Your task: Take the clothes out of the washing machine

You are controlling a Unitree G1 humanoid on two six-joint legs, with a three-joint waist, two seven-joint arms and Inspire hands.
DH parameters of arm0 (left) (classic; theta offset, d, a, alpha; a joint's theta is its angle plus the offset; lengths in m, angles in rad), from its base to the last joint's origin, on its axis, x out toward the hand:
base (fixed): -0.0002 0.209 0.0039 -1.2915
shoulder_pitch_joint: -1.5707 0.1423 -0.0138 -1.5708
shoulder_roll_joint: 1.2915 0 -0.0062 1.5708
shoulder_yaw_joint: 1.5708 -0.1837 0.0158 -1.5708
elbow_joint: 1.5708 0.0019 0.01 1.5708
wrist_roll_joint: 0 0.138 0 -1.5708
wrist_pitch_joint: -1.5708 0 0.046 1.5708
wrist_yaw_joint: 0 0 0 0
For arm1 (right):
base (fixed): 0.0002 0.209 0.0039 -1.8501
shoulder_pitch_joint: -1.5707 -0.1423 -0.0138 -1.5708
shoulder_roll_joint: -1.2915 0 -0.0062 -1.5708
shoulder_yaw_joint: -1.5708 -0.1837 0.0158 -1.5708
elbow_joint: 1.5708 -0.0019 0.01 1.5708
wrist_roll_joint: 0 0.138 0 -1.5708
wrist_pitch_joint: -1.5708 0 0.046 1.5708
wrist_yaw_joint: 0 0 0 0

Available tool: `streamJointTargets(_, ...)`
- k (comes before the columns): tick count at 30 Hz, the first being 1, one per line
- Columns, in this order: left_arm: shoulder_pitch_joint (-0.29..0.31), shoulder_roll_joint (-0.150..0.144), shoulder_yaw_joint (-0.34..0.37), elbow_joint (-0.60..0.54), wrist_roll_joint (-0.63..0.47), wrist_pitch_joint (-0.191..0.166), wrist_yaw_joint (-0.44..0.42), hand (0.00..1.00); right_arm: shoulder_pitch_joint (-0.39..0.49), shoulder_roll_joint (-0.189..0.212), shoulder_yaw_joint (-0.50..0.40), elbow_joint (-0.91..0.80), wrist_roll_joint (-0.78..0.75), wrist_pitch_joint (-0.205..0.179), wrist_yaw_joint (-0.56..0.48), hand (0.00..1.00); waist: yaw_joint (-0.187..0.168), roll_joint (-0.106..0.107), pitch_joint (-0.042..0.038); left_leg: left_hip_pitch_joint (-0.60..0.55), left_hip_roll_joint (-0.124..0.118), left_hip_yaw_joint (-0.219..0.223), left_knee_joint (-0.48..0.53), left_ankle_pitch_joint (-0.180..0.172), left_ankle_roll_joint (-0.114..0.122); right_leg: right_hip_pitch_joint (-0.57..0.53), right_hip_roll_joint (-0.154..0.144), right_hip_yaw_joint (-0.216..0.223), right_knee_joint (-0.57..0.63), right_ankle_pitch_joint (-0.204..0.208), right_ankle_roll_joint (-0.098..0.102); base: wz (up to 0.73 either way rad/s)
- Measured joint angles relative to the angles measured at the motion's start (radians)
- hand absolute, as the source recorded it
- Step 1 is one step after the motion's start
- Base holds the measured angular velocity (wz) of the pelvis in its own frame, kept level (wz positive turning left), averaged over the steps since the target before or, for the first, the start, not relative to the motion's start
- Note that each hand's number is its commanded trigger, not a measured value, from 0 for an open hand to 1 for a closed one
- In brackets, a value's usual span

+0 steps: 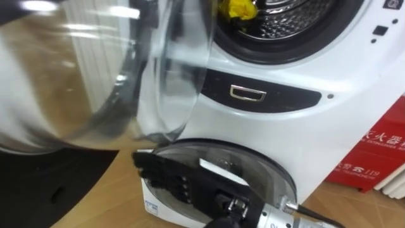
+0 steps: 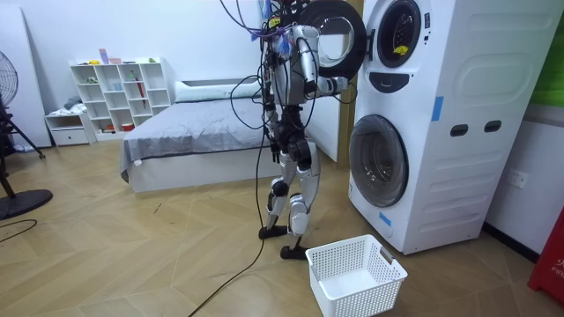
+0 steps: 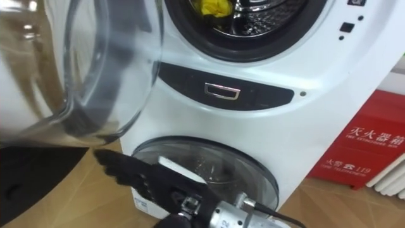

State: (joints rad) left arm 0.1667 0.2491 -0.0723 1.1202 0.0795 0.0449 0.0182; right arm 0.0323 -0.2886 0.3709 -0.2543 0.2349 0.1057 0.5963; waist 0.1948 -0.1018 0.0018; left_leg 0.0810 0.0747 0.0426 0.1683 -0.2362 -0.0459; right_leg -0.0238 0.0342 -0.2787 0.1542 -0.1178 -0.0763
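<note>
**Door open, cloth not yet picked**

The robot stands close in front of the stacked washing machine (image 2: pixel 458 132), facing it. The round glass door (image 1: pixel 95 76) of the upper unit is swung wide open to the robot's left. That part of the job looks done.

The yellow cloth (image 1: pixel 240 9) lies inside the upper drum (image 1: pixel 297 19), just behind the front rim of the opening. Nothing touches it.

The right hand (image 1: pixel 177 180) comes in from the lower right. Its fingers are straight and lie side by side, pointing to the left, and it holds nothing. It hangs in front of the closed lower door (image 1: pixel 253 168), well below the drum mouth and apart from the cloth.

In the room view a white basket (image 2: pixel 348 298) sits on the wooden floor near the robot's feet, with nothing in it.

As I judge it, the task is at an early stage. The machine is open, but no clothing is out. What is left is to raise the hand to the drum, reach in, close on the yellow cloth and pull it clear. The basket looks like the likely place to put it.
</note>
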Motion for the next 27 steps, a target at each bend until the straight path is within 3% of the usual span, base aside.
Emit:
streamJointTargets(5,0.005,-0.001,0.003,0.001,0.0,0.001,0.0,0.0,0.0,-0.002,-0.013,0.01,-0.049,0.0,-0.031,0.0,-0.026,0.002,0.0011,0.007,0.002,-0.001,-0.001,0.0,0.0,0.011,-0.001,-0.016,-0.002,0.001,0.0,0.05)
streamJointTargets(14,0.029,-0.012,0.02,-0.002,-0.004,0.008,0.009,0.0,0.039,-0.018,-0.124,0.092,-0.139,-0.004,-0.123,0.0,-0.059,0.019,0.0117,0.017,-0.002,0.007,-0.002,0.0,0.001,0.027,-0.006,-0.017,-0.004,-0.002,0.005,0.03)
streamJointTargets(18,0.036,-0.03,0.052,-0.002,0.0,0.021,0.01,0.0,0.034,-0.017,-0.21,0.083,-0.142,-0.005,-0.196,0.0,-0.08,0.026,0.0077,0.016,-0.001,0.007,-0.001,0.0,0.001,0.027,-0.005,-0.018,-0.003,-0.002,0.004,0.01)
streamJointTargets(20,0.041,-0.037,0.072,-0.001,0.001,0.021,0.012,0.0,0.034,-0.017,-0.243,0.075,-0.164,-0.006,-0.228,0.0,-0.082,0.03,0.0022,0.016,-0.001,0.007,0.0,0.0,0.002,0.027,-0.005,-0.018,-0.003,-0.002,0.004,-0.02)
streamJointTargets(21,0.047,-0.038,0.072,-0.001,0.0,0.022,0.014,0.0,0.034,-0.018,-0.26,0.075,-0.168,-0.006,-0.252,0.0,-0.081,0.028,-0.0046,0.018,-0.001,0.012,0.0,0.0,0.002,0.027,-0.005,-0.016,-0.003,-0.002,0.004,-0.05)
streamJointTargets(27,0.066,-0.041,0.098,0.001,0.0,0.031,0.03,0.0,0.032,-0.017,-0.306,0.072,-0.176,-0.006,-0.333,0.0,-0.094,0.033,-0.0037,0.036,-0.001,0.013,-0.002,0.001,0.002,0.043,-0.005,-0.013,-0.004,-0.003,0.005,-0.03)
